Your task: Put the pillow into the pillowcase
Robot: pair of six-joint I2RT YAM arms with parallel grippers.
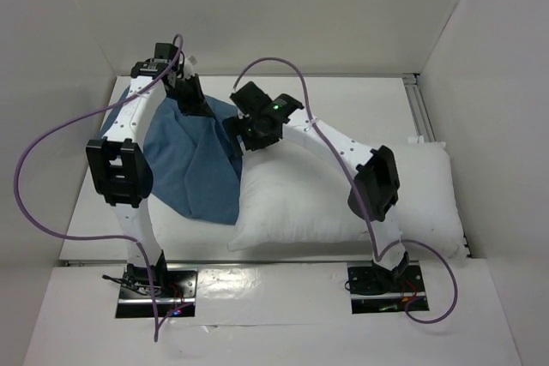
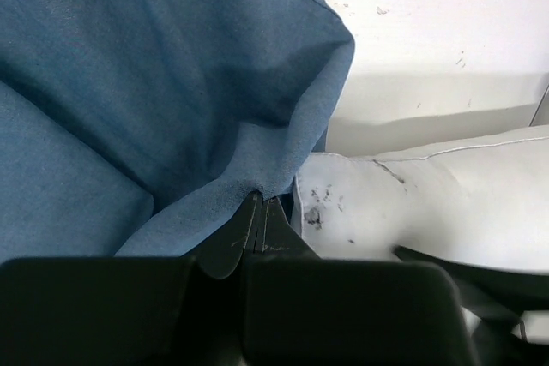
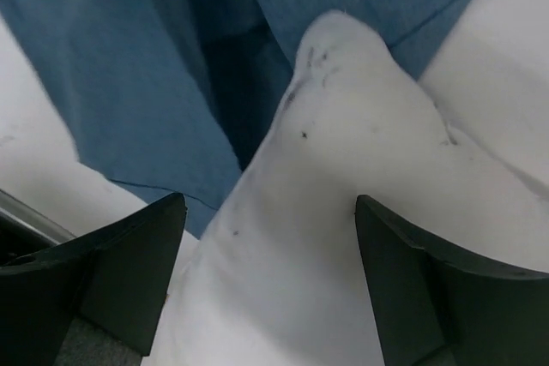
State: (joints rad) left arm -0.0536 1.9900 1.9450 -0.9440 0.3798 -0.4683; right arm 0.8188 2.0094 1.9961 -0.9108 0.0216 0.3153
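The blue pillowcase (image 1: 193,165) lies crumpled on the left of the table, its upper part lifted. My left gripper (image 1: 192,100) is shut on a fold of the pillowcase's edge; the left wrist view shows the jaws (image 2: 262,200) pinched on the blue cloth (image 2: 171,66). The white pillow (image 1: 343,190) lies to the right, its left corner at the pillowcase. My right gripper (image 1: 237,131) is open over that corner. In the right wrist view the gripper (image 3: 270,205) straddles the speckled pillow corner (image 3: 343,126), which points into the blue cloth (image 3: 129,66). The pillow corner also shows in the left wrist view (image 2: 412,203).
White walls enclose the table on the left, back and right. A metal rail (image 1: 422,113) runs along the right edge. Purple cables (image 1: 51,143) loop from both arms. The arm bases (image 1: 150,285) stand at the near edge.
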